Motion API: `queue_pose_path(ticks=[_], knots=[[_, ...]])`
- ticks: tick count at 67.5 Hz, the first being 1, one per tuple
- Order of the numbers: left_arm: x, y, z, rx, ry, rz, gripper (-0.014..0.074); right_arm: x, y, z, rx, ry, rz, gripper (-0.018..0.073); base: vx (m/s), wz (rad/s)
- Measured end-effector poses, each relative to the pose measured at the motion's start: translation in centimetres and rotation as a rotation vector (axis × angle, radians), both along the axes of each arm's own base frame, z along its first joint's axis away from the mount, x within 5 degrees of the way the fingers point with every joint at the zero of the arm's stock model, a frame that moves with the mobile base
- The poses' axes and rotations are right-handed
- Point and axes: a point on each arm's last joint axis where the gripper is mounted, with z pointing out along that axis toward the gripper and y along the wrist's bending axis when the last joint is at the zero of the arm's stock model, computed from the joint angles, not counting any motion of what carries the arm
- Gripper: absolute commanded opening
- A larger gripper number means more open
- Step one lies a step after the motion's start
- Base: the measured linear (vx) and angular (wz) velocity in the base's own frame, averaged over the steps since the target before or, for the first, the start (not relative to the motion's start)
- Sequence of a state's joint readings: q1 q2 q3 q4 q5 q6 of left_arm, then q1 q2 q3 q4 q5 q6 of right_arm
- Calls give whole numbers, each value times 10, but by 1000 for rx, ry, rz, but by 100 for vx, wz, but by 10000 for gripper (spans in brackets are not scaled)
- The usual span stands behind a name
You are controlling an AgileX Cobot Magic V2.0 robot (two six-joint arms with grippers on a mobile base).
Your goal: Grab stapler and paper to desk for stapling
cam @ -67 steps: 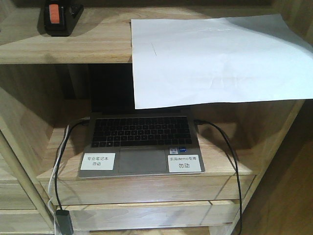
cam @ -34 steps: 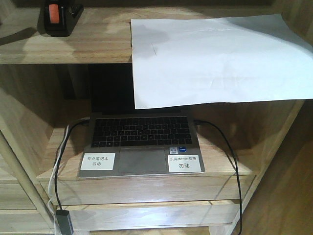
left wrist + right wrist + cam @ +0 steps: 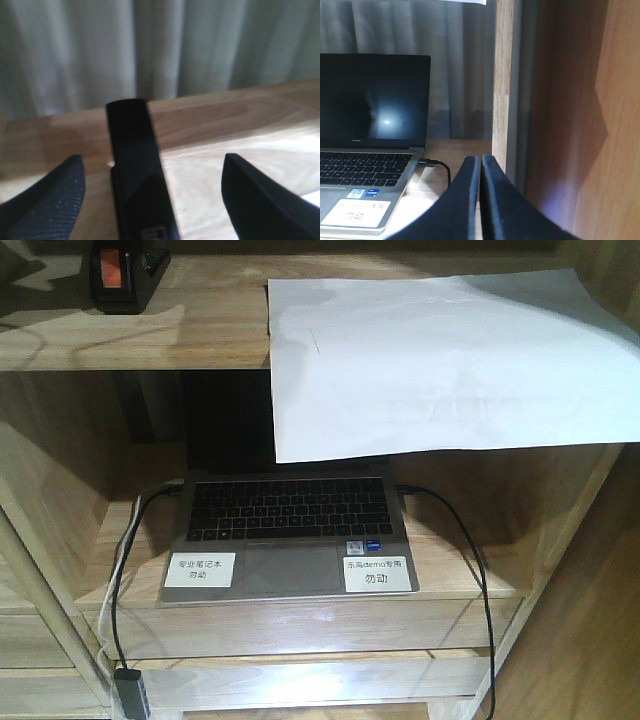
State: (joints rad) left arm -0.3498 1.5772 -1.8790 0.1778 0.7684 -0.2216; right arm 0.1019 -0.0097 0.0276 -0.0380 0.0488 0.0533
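The black stapler with its orange rear tab sits at the far left of the top shelf. The large white paper lies on the same shelf to the right, its front part hanging over the edge. In the left wrist view my left gripper is open, and the stapler lies lengthwise between its fingers, closer to the left one and not pinched. My right gripper is shut on nothing, low beside the shelf's right upright. The desk is out of view.
An open laptop with two white labels stands on the lower shelf, under the hanging paper. Black cables run from both of its sides. Grey curtains hang behind the shelf unit. A wooden panel is close on my right gripper's right.
Shadows have shifted over the left part of the top shelf near the stapler, and the faint shadow on the paper is gone. Stapler, paper and laptop have not moved.
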Motion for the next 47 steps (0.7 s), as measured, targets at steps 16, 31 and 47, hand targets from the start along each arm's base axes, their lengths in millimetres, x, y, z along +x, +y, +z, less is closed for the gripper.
queue_pose_path(ticks=[16,31,47], knots=[[16,-2,-11,24,73,41,546,0,0,0,0,0,0,-9,0,0],[29,-3,-16,53,131,81,544,0,0,0,0,0,0,-9,0,0],[41,-7,-25,66,180,93,316,0,0,0,0,0,0,-9,0,0]])
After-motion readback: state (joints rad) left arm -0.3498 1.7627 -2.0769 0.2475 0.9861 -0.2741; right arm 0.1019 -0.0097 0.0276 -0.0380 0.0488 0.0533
